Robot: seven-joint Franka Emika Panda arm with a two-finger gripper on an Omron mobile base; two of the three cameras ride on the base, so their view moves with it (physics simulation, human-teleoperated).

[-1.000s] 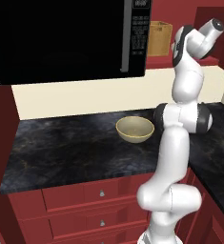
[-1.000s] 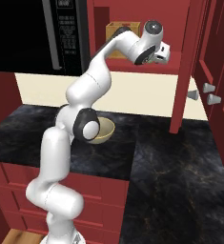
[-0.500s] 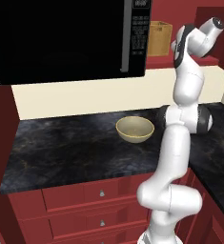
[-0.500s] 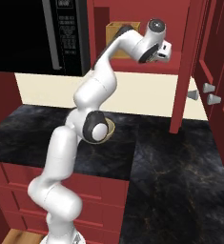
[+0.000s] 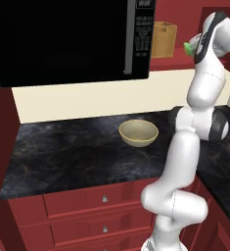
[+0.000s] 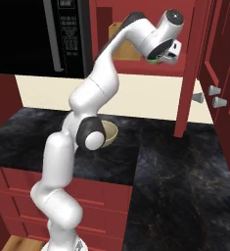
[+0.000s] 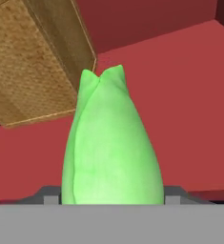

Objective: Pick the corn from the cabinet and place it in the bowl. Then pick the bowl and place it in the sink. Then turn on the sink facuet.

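Note:
The corn (image 7: 111,147), a bright green cob, stands between my two finger tips in the hand view, above the red cabinet shelf (image 7: 180,95). My gripper (image 7: 111,198) is shut on it. From the base views the gripper (image 5: 191,47) (image 6: 160,59) reaches high into the open cabinet, and a sliver of the corn (image 5: 187,48) (image 6: 157,60) shows at the hand. The tan bowl (image 5: 138,133) (image 6: 109,133) sits empty on the black counter below, partly hidden by my elbow in the right base view. The sink and the sink facuet are out of view.
A wooden box (image 5: 163,39) (image 6: 122,46) (image 7: 32,62) stands on the same shelf just beside the corn. A black microwave (image 5: 67,39) (image 6: 62,34) hangs left of the cabinet. The open red cabinet door (image 6: 190,73) stands right of the hand.
The jaws have closed from wide open onto the corn. The arm's elbow has swung a little; the hand stays at the shelf.

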